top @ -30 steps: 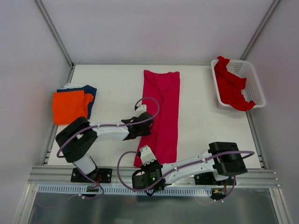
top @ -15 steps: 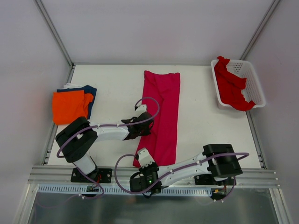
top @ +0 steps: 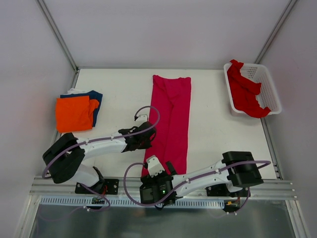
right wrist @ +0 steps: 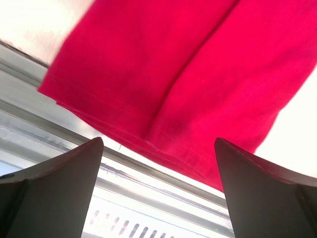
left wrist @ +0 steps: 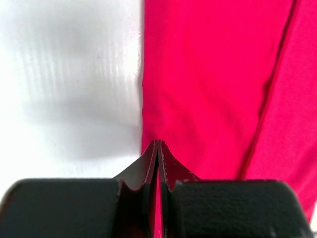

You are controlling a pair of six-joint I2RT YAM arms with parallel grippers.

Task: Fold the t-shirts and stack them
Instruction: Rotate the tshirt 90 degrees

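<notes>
Your left gripper (left wrist: 157,145) was pressed together at the edge of the smooth pink shirt (left wrist: 208,74), any pinched cloth hidden; your right gripper (right wrist: 158,144) gaped over its stitched hem

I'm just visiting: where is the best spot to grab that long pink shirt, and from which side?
Probably the near hem of the pink shirt, approached from the table's near edge. The shirt lies flat as a long narrow strip, and that short end sits exposed by the rail, right in front of the open right gripper.
</notes>
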